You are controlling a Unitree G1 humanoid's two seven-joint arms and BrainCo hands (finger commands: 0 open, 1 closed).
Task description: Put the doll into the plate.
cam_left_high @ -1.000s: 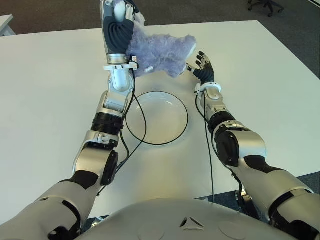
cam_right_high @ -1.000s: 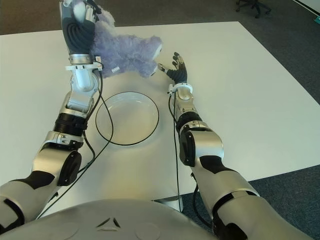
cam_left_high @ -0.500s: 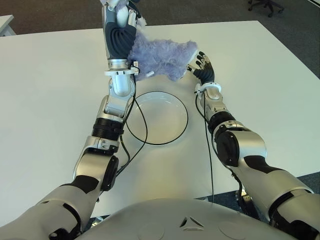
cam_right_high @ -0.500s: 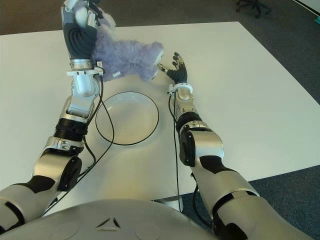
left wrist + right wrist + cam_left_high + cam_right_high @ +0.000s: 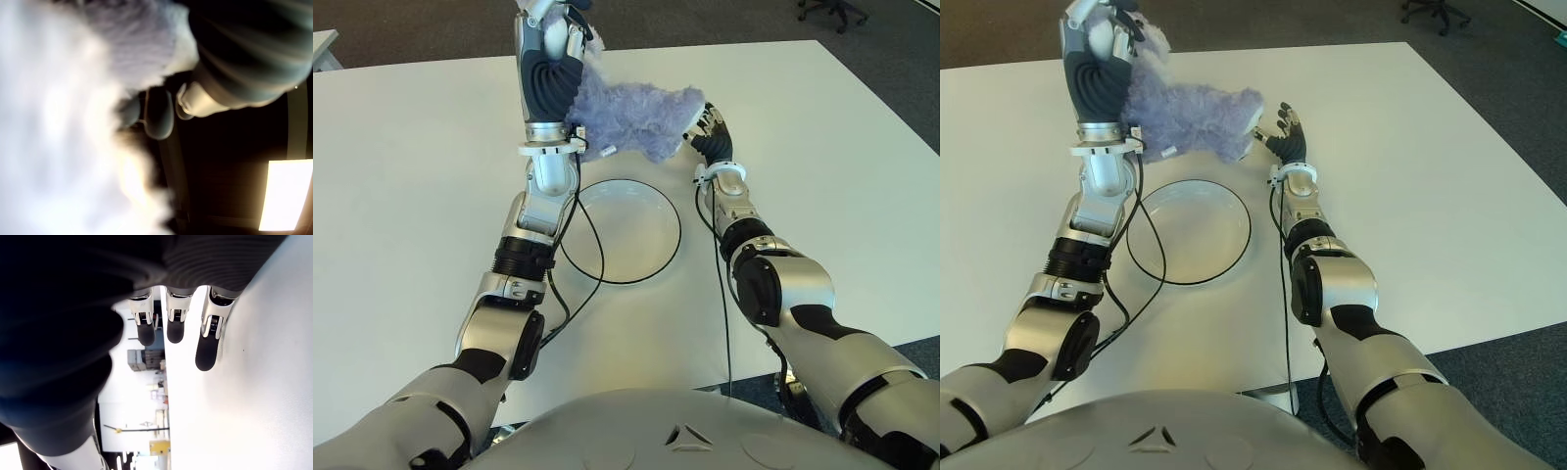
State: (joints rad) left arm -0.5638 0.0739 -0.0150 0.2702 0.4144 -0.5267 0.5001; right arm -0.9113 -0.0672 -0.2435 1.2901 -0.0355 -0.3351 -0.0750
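Note:
A fluffy lavender doll [image 5: 636,116] hangs in the air above the far side of the table, held by my left hand [image 5: 553,44], whose fingers are curled into its fur [image 5: 73,112]. The doll's free end is beyond the far rim of a white plate [image 5: 625,231] with a dark rim, which lies on the table in front of me. My right hand [image 5: 713,129] shows just right of the doll, fingers spread [image 5: 168,328], holding nothing.
The white table [image 5: 411,196] stretches wide to the left and right of the plate. Black cables [image 5: 587,235] run down my left arm across the plate's near-left rim. Dark floor and an office chair [image 5: 832,12] lie beyond the far edge.
My left hand has shifted slightly right and nearer with the doll, so the doll's end now overlaps my right hand's fingers. The right hand has stayed in place.

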